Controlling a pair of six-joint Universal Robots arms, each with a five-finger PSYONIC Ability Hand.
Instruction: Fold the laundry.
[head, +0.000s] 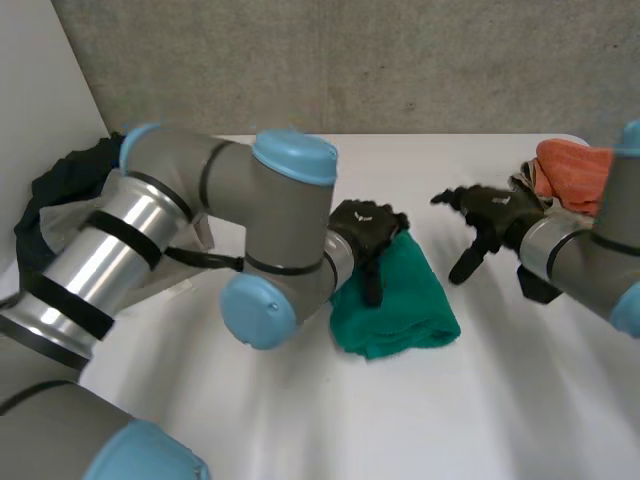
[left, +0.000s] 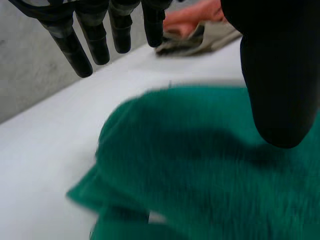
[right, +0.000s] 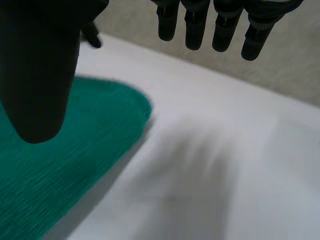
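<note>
A green cloth (head: 395, 300) lies folded in a thick bundle in the middle of the table. My left hand (head: 368, 228) hovers over its far left part, open, its thumb pointing down at the cloth. In the left wrist view the straight fingers (left: 90, 40) and the thumb (left: 277, 75) stand spread above the green cloth (left: 200, 160), holding nothing. My right hand (head: 490, 215) is open just right of the cloth, above bare table. In its wrist view the fingers (right: 215, 25) and thumb (right: 37, 75) are spread, with the green cloth (right: 65, 160) beside the thumb.
An orange cloth (head: 575, 165) lies on a beige one (head: 527, 180) at the far right, behind my right arm. A dark cloth pile (head: 60, 185) sits at the far left. The white table (head: 480, 400) is bare in front of the green cloth.
</note>
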